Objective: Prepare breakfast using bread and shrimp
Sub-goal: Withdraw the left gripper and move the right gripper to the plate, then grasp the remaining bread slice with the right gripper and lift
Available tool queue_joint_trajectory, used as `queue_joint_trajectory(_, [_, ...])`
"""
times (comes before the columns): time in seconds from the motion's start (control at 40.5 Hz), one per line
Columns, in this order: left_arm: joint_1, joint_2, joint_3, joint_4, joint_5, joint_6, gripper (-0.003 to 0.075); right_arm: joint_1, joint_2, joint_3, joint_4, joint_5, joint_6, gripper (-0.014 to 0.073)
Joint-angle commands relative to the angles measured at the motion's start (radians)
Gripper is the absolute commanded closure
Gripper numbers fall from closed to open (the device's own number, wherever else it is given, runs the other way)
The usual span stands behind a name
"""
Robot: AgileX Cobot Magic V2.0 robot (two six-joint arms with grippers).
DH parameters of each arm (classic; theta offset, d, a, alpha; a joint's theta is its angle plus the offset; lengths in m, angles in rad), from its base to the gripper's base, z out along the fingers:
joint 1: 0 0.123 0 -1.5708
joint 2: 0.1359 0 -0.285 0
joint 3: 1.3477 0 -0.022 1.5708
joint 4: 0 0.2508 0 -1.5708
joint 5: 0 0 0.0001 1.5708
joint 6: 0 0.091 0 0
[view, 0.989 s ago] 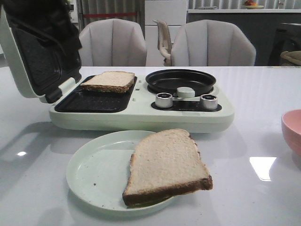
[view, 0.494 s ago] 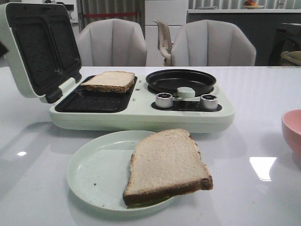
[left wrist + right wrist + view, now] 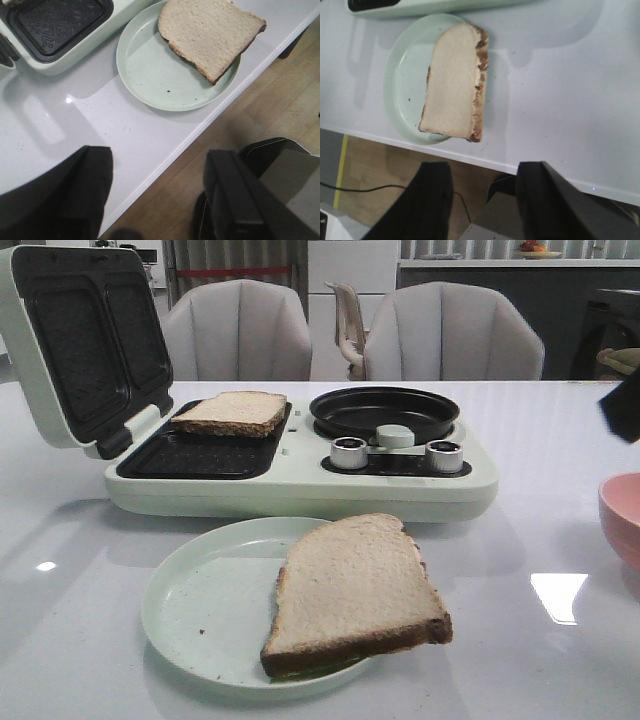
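One bread slice (image 3: 230, 412) lies on the left grill plate of the pale green breakfast maker (image 3: 300, 480), whose lid (image 3: 80, 340) stands open. The other bread slice (image 3: 355, 592) lies on a pale green plate (image 3: 200, 610), overhanging its right rim. It also shows in the left wrist view (image 3: 210, 35) and the right wrist view (image 3: 452, 85). My left gripper (image 3: 160, 195) is open and empty over the table's front edge, short of the plate (image 3: 150, 75). My right gripper (image 3: 482, 200) is open and empty, also back from the plate (image 3: 402, 85). No shrimp is in view.
A round black pan (image 3: 384, 410) and two silver knobs (image 3: 350, 452) sit on the maker's right half. A pink bowl (image 3: 622, 520) stands at the right edge, its inside hidden. A dark part of my right arm (image 3: 625, 405) shows above it. Chairs stand behind the table.
The dark left arm that was at the open lid has drawn back out of the front view. A part of the right arm has come in at the right edge.
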Motion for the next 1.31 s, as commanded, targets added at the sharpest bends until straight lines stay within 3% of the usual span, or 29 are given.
queue_joint_trajectory(0.0, [-0.007, -0.008, -0.028, -0.008, -0.056, 0.002, 0.0263, 0.083, 0.101, -0.034, 0.079, -0.096, -0.029, 0.0170])
queue_joint_trajectory(0.272, [-0.007, -0.008, -0.028, -0.008, -0.067, 0.002, 0.0263, 0.253, 0.381, -0.059, 0.151, -0.267, -0.029, 0.0170])
queue_joint_trajectory(0.717, [-0.007, -0.008, -0.023, -0.008, -0.104, 0.002, 0.0263, 0.292, 0.647, -0.251, 0.152, -0.261, -0.033, 0.0177])
queue_joint_trajectory(1.063, [-0.007, -0.008, -0.023, -0.008, -0.104, 0.002, 0.0263, 0.292, 0.652, -0.262, 0.110, -0.253, -0.055, 0.0497])
queue_joint_trajectory(1.285, [-0.007, -0.008, -0.023, -0.008, -0.104, 0.002, 0.0264, 0.292, 0.553, -0.262, 0.073, -0.207, -0.055, 0.0530])
